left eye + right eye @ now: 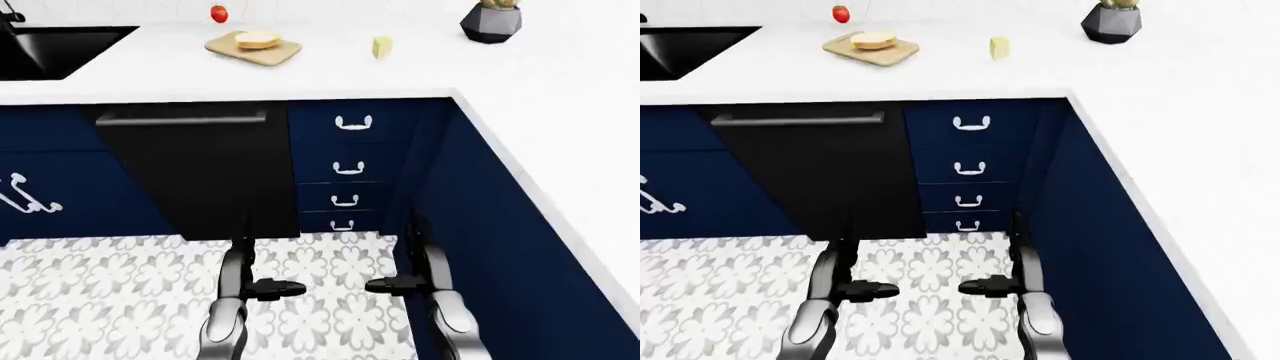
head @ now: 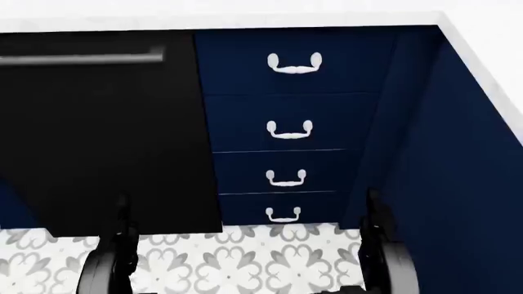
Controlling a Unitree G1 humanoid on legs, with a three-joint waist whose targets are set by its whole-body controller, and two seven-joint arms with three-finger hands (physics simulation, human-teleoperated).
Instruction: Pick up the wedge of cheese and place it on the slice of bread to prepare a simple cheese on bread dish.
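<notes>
Left-eye view: the grey-and-black left hand [image 1: 272, 287] and right hand [image 1: 390, 285] hang low over the patterned grey-and-white floor tiles [image 1: 100, 292], fingers pointing forward, holding nothing; whether the fingers are spread or curled I cannot tell at this size. Both hands are well short of the worktop.

Beyond them stand the black dishwasher front [image 1: 200, 172] with its grey bar handle, and to its right a navy drawer stack with white handles [image 1: 348, 169]. Above runs the white L-shaped countertop [image 1: 420, 75], which turns toward the near right. On its far part lies the pale yellow wedge of cheese [image 1: 382, 46], standing alone. To its left, well apart, the round slice of bread [image 1: 257, 39] rests on a light wooden cutting board [image 1: 254, 48]. A red tomato-like fruit [image 1: 219, 13] sits beyond the board, a dark faceted pot [image 1: 491, 22] at far right, and a black sink [image 1: 50, 49] at far left.

The step in hand appears to be the approach. It would go best by stepping close to the drawers, squaring up between cheese and board, then raising the right hand, which is nearer the cheese, and gripping the wedge on its flat sides so it does not tip or skid across the smooth counter.
</notes>
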